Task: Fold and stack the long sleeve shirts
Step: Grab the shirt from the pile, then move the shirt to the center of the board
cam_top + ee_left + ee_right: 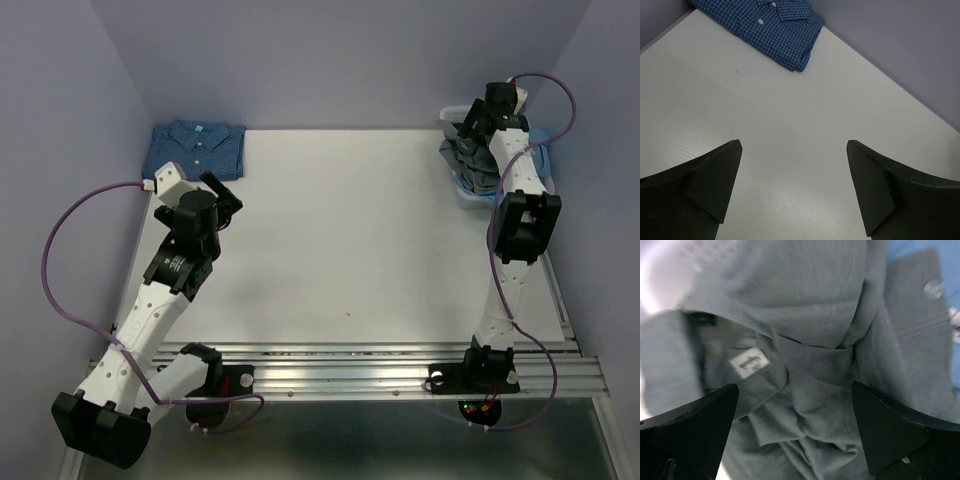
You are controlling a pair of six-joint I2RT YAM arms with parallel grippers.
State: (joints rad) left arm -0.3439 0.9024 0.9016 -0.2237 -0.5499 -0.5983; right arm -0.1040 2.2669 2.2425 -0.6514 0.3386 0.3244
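Dark fingers [695, 425] of the right gripper [795, 405] frame the closest sight, jaws spread wide with nothing between them, hanging just above the grey shirt [810, 305], which lies crumpled in the white basket [465, 197] at the far right of the table [350, 240]. It looks soft, light and limp, so I'd expect it to sag and trail once lifted rather than keep any shape. A good place to pinch looks to be the collar [715, 335] near the white label [750, 362], where the doubled cloth gives something firmer to grip. A grab into the loose folds lower down might catch several layers at once, or pull up the light blue shirt [920, 250] peeking out at the upper right beside a button [932, 287]. The dark blue checked shirt [775, 30] lies folded at the table's far left corner. The left gripper [793, 150] hovers over bare table well short of it, jaws also wide and empty. Sleeves, cuffs and hem of the grey shirt are lost in the bunching, and most of the light blue one is buried. The upper left of the right wrist view is a pale blur, and from above the right arm covers much of the basket.
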